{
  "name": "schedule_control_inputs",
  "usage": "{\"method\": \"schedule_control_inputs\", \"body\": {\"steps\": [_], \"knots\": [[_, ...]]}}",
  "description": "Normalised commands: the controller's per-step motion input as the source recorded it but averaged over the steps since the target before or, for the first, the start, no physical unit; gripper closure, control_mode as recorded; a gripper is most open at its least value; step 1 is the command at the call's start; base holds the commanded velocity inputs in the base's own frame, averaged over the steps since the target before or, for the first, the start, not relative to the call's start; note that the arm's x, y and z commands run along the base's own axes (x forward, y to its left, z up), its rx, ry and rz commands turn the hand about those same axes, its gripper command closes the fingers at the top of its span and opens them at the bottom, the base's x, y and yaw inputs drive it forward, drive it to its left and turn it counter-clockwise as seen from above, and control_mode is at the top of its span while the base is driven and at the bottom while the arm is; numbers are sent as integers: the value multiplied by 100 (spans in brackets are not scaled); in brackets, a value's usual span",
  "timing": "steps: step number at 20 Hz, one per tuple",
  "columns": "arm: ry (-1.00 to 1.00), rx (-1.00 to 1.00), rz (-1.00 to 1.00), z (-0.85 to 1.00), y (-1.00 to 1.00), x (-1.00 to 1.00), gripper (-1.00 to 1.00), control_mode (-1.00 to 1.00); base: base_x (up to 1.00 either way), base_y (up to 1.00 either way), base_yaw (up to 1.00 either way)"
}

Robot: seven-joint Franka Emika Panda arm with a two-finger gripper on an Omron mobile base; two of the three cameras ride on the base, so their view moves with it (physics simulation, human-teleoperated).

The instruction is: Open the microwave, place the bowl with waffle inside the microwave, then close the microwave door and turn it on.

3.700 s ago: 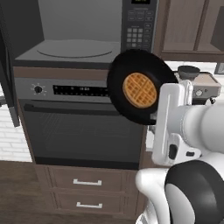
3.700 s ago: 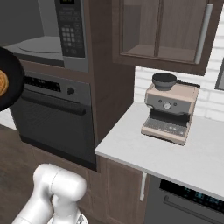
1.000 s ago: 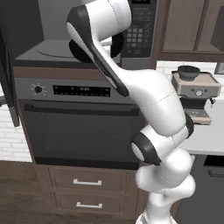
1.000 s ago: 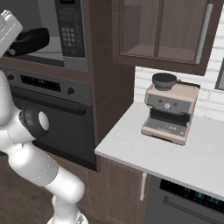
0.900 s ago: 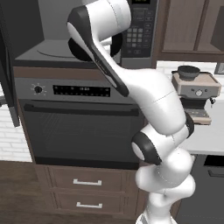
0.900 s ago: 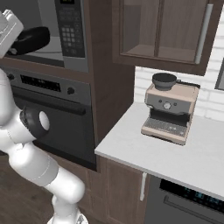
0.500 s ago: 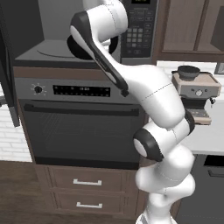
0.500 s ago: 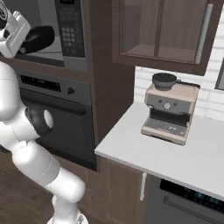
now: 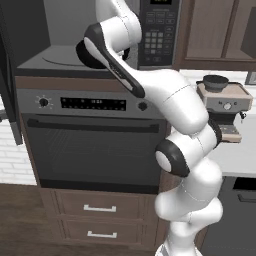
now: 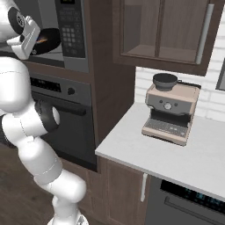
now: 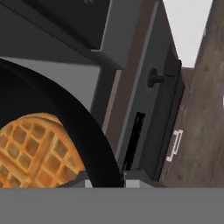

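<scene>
At far left of the left base view, the microwave door (image 9: pixel 9 75) stands swung wide open as a dark edge-on panel, so the first step of the task looks done. Beside it the microwave (image 9: pixel 65 40) shows its grey cavity, with the round glass turntable (image 9: pixel 65 57) lying on the floor of it. The white arm reaches up from the lower right and bends into the cavity mouth, its dark wrist joint covering the spot where the load must be. To the right of the opening sits the black keypad panel (image 9: pixel 159 30), untouched as far as I can judge.

From the right base view, the bowl with waffle (image 10: pixel 44 40) is at the cavity opening, just ahead of the wrist, a sliver of golden waffle showing in the black rim. The hand view has the bowl (image 11: pixel 52 144) close under the camera, its rim meeting the fingertips (image 11: pixel 87 180) at the bottom edge; the jaws appear clamped on that rim, holding the bowl.

Whether the bowl already rests on the turntable or hangs above it, I cannot tell. Left to do, by my reckoning: set it down, release, withdraw, shut the door, press start. Further right, the coffee machine (image 10: pixel 170 110) stands on the table (image 10: pixel 176 154), well apart.
</scene>
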Motion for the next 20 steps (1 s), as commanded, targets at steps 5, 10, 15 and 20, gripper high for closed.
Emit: {"method": "schedule_control_inputs", "body": {"steps": [5, 10, 15, 20], "knots": [[0, 0, 1, 0, 0, 72, 100, -100, 0, 0, 0], [0, 0, 0, 0, 1, 74, 100, -100, 0, 0, 0], [0, 0, 0, 18, 15, 43, 100, -100, 0, 0, 0], [0, 0, 0, 21, 27, 41, 100, -100, 0, 0, 0]]}}
